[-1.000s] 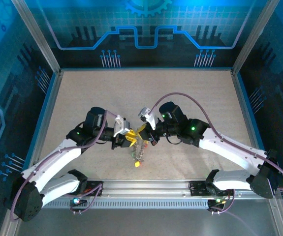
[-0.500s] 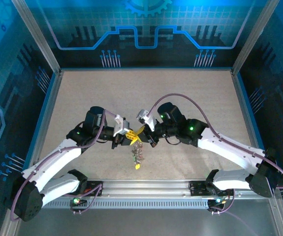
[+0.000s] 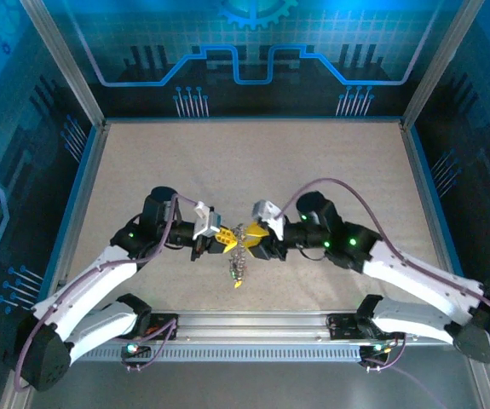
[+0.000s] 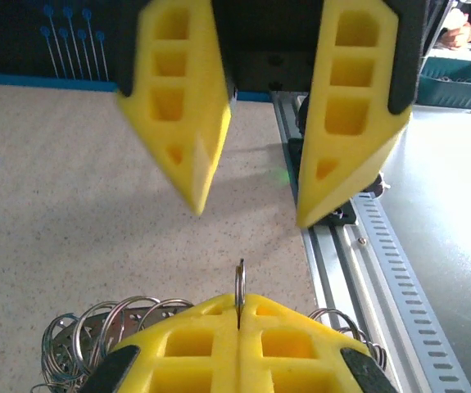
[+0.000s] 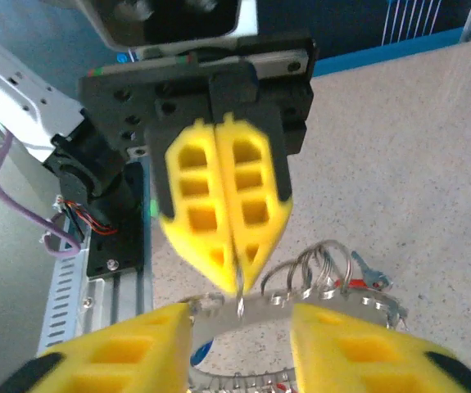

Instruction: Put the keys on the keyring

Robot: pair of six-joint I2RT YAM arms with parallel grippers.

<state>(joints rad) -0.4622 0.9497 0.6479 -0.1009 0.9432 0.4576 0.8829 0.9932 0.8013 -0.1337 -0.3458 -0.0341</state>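
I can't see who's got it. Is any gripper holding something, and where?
The left gripper pinches a thin metal ring by its edge, at its fingertips. The right gripper is open, holding nothing.

My left end effector [image 4: 240, 304] buries most of a thin ring [image 4: 240, 278] between its pads. Only the edge pokes out, and I can tell that it is the keyring. Below that ring, my right end effector [image 5: 240, 327] is cropped by the frame's bottom edge. From overhead, the keys [image 3: 239, 273] under the ring are too small to sort by colour.

Far table [image 3: 253, 162] open; arms [image 3: 91, 285], keyring [image 5: 260, 309] crowd front.
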